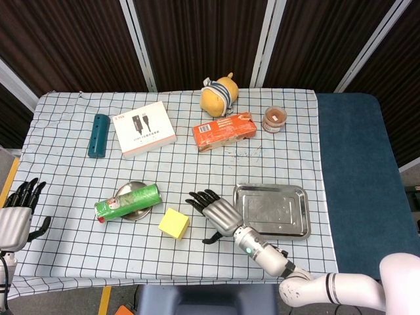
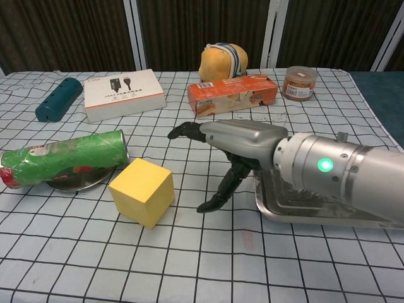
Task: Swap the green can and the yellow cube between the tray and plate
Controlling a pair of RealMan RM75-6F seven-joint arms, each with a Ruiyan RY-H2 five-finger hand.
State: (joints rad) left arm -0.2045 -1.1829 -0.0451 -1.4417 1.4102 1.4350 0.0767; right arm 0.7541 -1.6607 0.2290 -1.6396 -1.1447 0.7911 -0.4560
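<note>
Silver and black, our right hand (image 1: pixel 216 211) hovers over the checked cloth with the fingers spread and the thumb pointing down; it holds nothing. In the chest view this right hand (image 2: pixel 237 142) shows between the yellow cube (image 2: pixel 142 192) and the tray (image 2: pixel 328 218), and its fingertips are apart from the cube.

At 9 o'clock from the hand we see the yellow cube (image 1: pixel 174 223), which stands on the cloth, not on any dish. Further at 9 o'clock the green can (image 1: pixel 127 201) lies on its side across the small round plate (image 1: pixel 129 190). At 3 o'clock from the hand is the metal tray (image 1: pixel 272 210), just beside the wrist.

Our left hand (image 1: pixel 16 213) is at the far 9 o'clock edge of the table, fingers apart and holding nothing.

Toward 12 o'clock, well apart from the hand, lie an orange box (image 1: pixel 223 131), a white box (image 1: pixel 144 128), a teal case (image 1: pixel 98 135), a small brown jar (image 1: pixel 274 119) and a yellow plush toy (image 1: pixel 218 97).
</note>
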